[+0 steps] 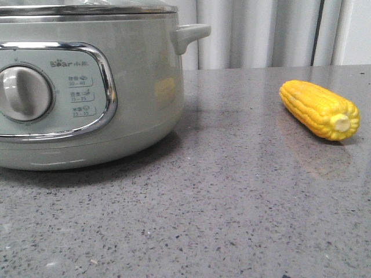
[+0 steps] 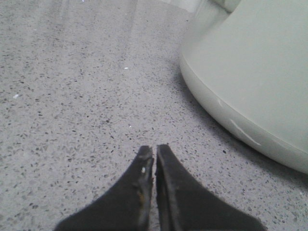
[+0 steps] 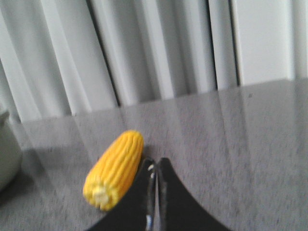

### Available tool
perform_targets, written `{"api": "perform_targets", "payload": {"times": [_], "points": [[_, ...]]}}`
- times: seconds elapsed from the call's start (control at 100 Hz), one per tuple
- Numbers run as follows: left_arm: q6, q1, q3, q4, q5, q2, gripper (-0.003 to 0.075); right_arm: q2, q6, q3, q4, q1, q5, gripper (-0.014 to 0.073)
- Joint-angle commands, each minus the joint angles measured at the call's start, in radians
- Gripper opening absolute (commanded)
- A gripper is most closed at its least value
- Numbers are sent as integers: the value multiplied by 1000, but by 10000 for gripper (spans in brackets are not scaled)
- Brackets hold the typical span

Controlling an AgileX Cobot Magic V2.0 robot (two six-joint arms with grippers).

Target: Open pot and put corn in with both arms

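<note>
Grey speckled stone forms the table [image 1: 232,220] on which I work both arms from afar. Taking the pot [image 1: 87,87] as landmark: it stands closed, its lid rim [image 1: 87,10] seated on top, and the corn [image 1: 319,109] lies well apart from it on the side of its stubby handle [image 1: 191,35], resting free on the stone. The cob's long axis runs obliquely, pale stub end [image 1: 342,122] toward the camera and away from the pot. My right gripper [image 3: 155,166] has its jaws pressed together, holding nothing; the cob lies just beside its tips, toward the pot, roughly parallel to the fingers. My left gripper [image 2: 155,151] is likewise closed and empty, low over the table near the pot's lower wall. I judge the right arm the nearer to the corn, the left to the lid; neither step has begun.
</note>
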Motion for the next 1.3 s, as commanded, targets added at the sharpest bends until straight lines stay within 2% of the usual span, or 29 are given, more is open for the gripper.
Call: {"api": "perform_targets", "payload": {"times": [0.0,0.14,0.32,1.13,1.29], "points": [[-5,3,26,-9,-20,-28,-20,-23,-5,19,-3,-6,52,-71],[-5,3,26,-9,-20,-28,-20,-23,-5,19,-3,-6,256,-71],[-5,3,26,-9,-20,-28,-20,-23,-5,19,-3,-6,361,-71],[-5,3,26,-9,-20,-28,-20,-23,-5,18,-3,-6,357,-71],[-5,3,26,-9,-20,-28,-20,-23,-5,18,-3,-6,281,-71]]}}
